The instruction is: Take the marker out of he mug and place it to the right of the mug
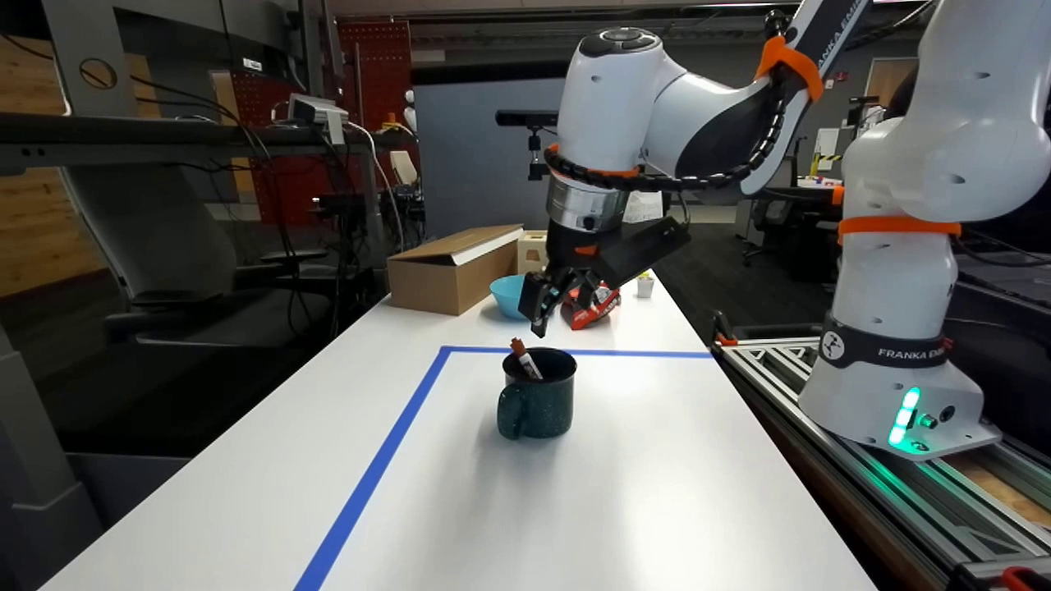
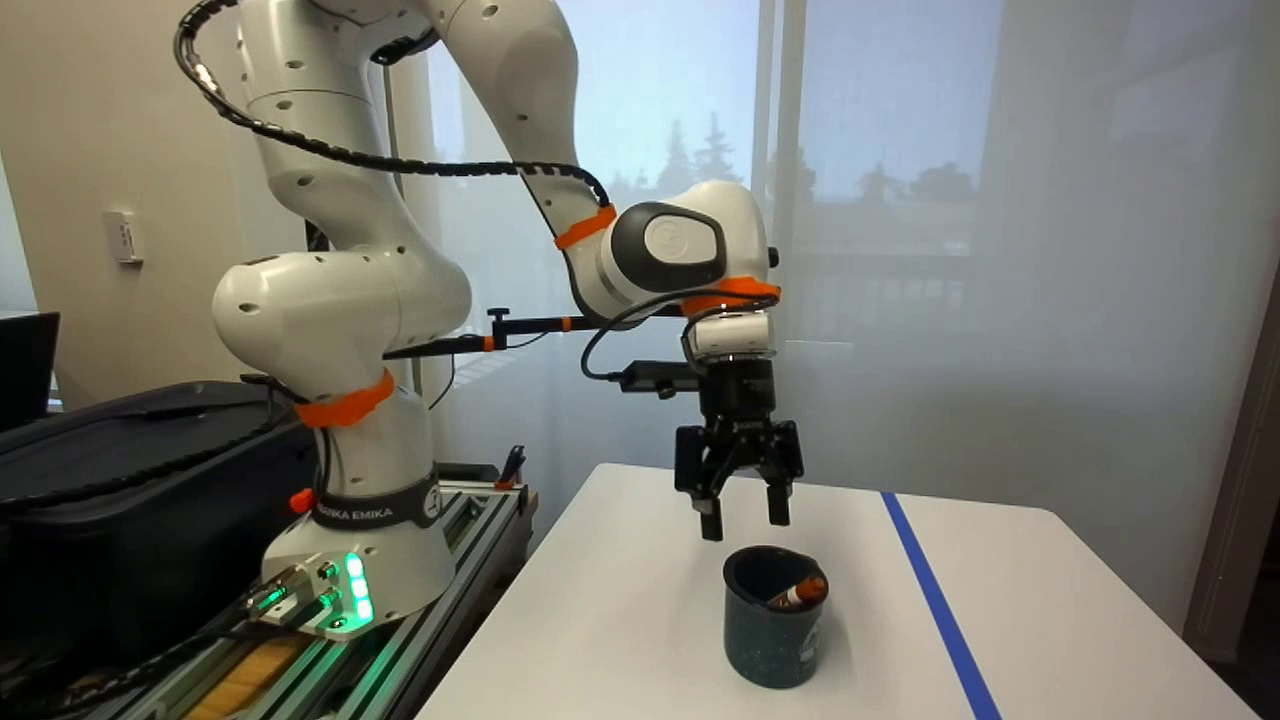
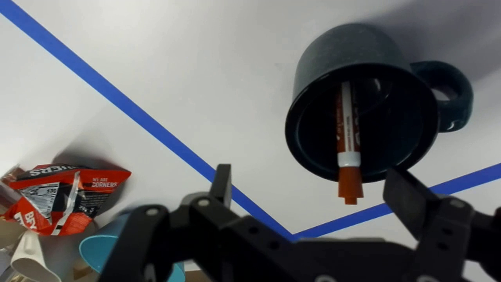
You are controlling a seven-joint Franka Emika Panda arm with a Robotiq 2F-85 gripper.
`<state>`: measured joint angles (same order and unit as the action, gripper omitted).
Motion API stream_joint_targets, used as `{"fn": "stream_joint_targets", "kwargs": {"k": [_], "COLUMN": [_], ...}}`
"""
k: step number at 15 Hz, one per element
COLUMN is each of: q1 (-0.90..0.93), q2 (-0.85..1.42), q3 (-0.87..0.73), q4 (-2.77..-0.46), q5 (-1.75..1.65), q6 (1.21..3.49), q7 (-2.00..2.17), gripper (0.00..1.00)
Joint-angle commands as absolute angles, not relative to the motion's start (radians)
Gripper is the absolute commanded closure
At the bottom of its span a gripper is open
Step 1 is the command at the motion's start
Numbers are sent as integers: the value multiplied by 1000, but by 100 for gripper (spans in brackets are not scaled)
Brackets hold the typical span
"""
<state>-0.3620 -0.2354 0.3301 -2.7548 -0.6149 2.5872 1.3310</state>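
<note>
- Inside the mug (image 2: 772, 640), at a tilt: the marker (image 3: 348, 145). Leans with its reddish-brown cap (image 3: 350, 182) upward and reaches out past the rim in the wrist view.
- Below the pincer (image 2: 745, 518) in both exterior views, and apart from it.
- Seen from the wrist, points cap-first toward the pincer; lines up with the gap between the fingers (image 3: 223, 182), seemingly closer to the one on the right of that view.
- At the pincer: spreads wide, with fingers well apart, and has hold of nothing.
- Above the level of the mug's rim, somewhat off to one side: hangs with fingertips downward, touching neither mug nor marker.
- On the white worktop (image 1: 673, 501), as for the mug: stands upright, with the handle (image 1: 510, 412) toward the left in an exterior view and within the corner marked by blue tape (image 1: 364, 492).
- Beyond the tape, well apart from the mug: light-blue bowl (image 1: 507, 297), red printed bag (image 1: 587, 313) and cardboard box (image 1: 456, 275).
</note>
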Motion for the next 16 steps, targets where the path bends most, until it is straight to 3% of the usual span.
{"fn": "stream_joint_targets", "kwargs": {"k": [1,9,16], "q1": [-280,-231,-326], "q2": [-258,-220,-149], "q3": [253,172,198], "q4": [-2750,-2742,-2748], "q5": [-654,-764,-938], "q6": [2539,2668,2847], "q7": [1430,1555,1629], "gripper": [0,0,0]}}
